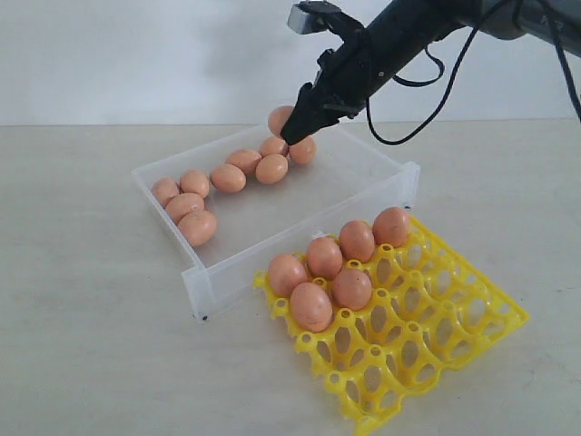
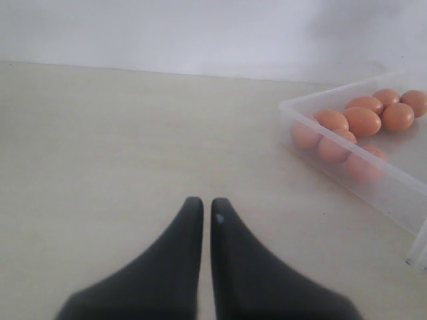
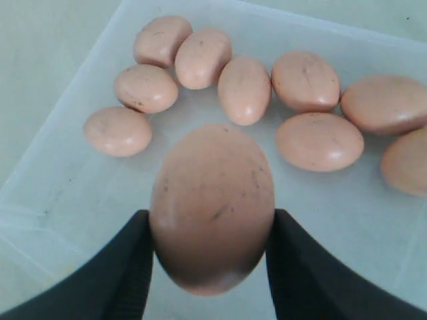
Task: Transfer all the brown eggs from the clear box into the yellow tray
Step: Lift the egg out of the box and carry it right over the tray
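My right gripper (image 1: 292,133) (image 3: 212,230) is shut on a brown egg (image 1: 280,119) (image 3: 212,207), lifted above the far end of the clear box (image 1: 300,232). Several brown eggs (image 1: 228,177) (image 3: 245,89) still lie on the box floor, in a curve along its far and left sides. The yellow tray (image 1: 427,336) sits in front of the box on the right, with several brown eggs (image 1: 325,257) in its cups nearest the box. My left gripper (image 2: 206,207) is shut on nothing, over bare table left of the box (image 2: 373,175), and does not show in the exterior view.
The pale table (image 1: 82,318) spreads around box and tray. A black cable (image 1: 427,100) hangs from the right arm above the box's far right corner. The tray's right and front cups (image 1: 436,300) stand without eggs.
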